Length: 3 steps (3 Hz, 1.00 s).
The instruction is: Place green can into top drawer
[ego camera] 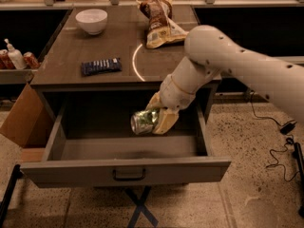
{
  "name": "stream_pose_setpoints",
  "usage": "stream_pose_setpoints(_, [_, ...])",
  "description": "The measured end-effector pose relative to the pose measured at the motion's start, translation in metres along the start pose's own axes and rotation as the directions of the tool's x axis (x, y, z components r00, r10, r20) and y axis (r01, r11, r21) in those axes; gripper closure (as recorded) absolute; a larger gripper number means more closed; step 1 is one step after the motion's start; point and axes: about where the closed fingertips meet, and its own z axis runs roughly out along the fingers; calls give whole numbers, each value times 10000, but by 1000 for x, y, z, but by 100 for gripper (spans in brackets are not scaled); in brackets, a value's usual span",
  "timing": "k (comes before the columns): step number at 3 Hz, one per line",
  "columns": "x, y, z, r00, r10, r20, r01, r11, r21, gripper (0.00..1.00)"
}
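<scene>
Gripper clamped on the green can, can tipped on its side, held inside the open top drawer above its floor, right of centre. On the tabletop: white bowl far left, dark snack bar near left, chip bag far right.

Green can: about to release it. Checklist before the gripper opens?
1. Drawer open: ok, pulled out, floor showing.
2. Grip: ok, gripper shut on the green can.
3. Can inside the drawer walls: ok, near the middle, toward the back.
4. Can resting on the drawer floor: cannot tell.
5. Can upright: not ok, tilted, one silver end towards the camera.
6. Landing spot free: ok, nothing seen on the floor below.
</scene>
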Motion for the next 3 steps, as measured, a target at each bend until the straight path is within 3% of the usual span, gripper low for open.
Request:
stream_pose_setpoints(1, [16,4,33,9995,288,-92,-291,9991,-321,100])
stream_pose_setpoints(2, [38,7,59,9953,872,-419,-885,9956,-303,84])
stream_pose_setpoints(3, [57,7,77,9877,1394,-710,-1407,9900,-141,61])
